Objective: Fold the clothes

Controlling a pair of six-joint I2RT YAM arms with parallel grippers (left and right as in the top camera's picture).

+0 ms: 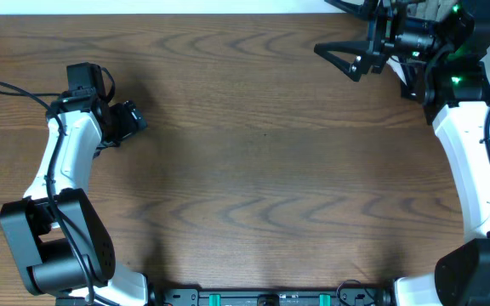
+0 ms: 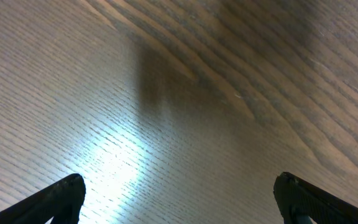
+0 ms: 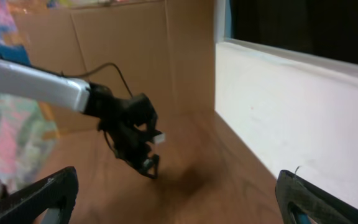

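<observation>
The clothes are partly in view, behind my right arm at the far right corner. In the overhead view my left gripper (image 1: 130, 121) hangs low over the bare wooden table (image 1: 262, 170) at the left, jaws open. Its wrist view shows only wood grain between its spread fingertips (image 2: 73, 186), and nothing sits in my left gripper (image 2: 179, 186). My right gripper (image 1: 337, 63) is raised at the far right corner, pointing left, jaws wide. Nothing lies between the jaws of my right gripper (image 3: 176, 180), and across the table that view takes in the left arm (image 3: 126, 127).
A black cable (image 1: 7, 88) loops on the table by the left arm. A white panel (image 3: 291, 106) runs along the table's far edge, and brown cardboard (image 3: 123, 43) stands beyond the left end. The arm bases stand at the near edge.
</observation>
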